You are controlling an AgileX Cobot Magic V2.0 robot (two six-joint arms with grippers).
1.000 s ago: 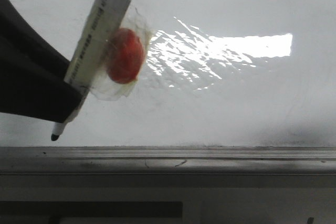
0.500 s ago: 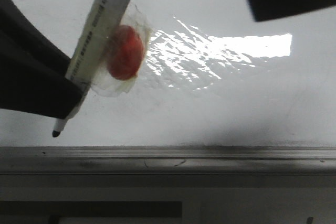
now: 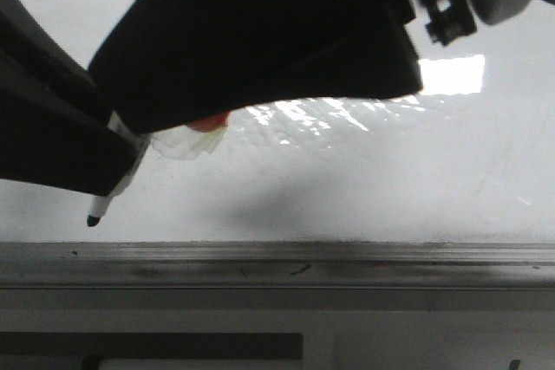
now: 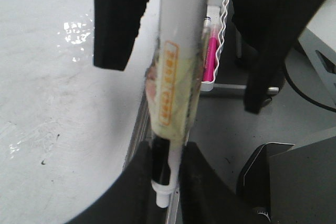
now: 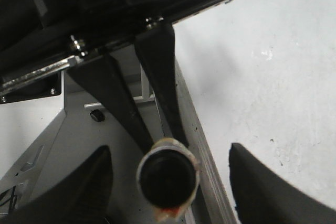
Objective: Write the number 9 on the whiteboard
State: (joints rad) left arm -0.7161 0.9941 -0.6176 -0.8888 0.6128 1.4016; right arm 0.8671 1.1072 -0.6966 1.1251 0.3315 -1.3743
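My left gripper (image 4: 170,157) is shut on a white marker (image 4: 177,72) wrapped in yellowish tape. Its black tip (image 3: 91,220) points down at the whiteboard (image 3: 364,188), just above the grey edge rail (image 3: 347,259). In the front view my right gripper (image 3: 260,32) covers the marker's upper half and most of a red disc (image 3: 208,122) under clear tape. The right gripper (image 5: 168,182) is open, and its fingers (image 5: 260,187) stand on either side of the marker's dark back end (image 5: 167,178) without touching it. The number 9 is not in view.
A wrinkled shiny patch (image 3: 347,119) lies on the board beside the red disc. Off the board's edge a white wire holder (image 4: 216,35) carries a pink marker (image 4: 212,59). Grey robot base parts (image 5: 47,129) lie beyond the rail.
My right arm has swept in from the upper right and now covers the marker's upper part and most of the red disc. The left gripper and marker have barely moved.
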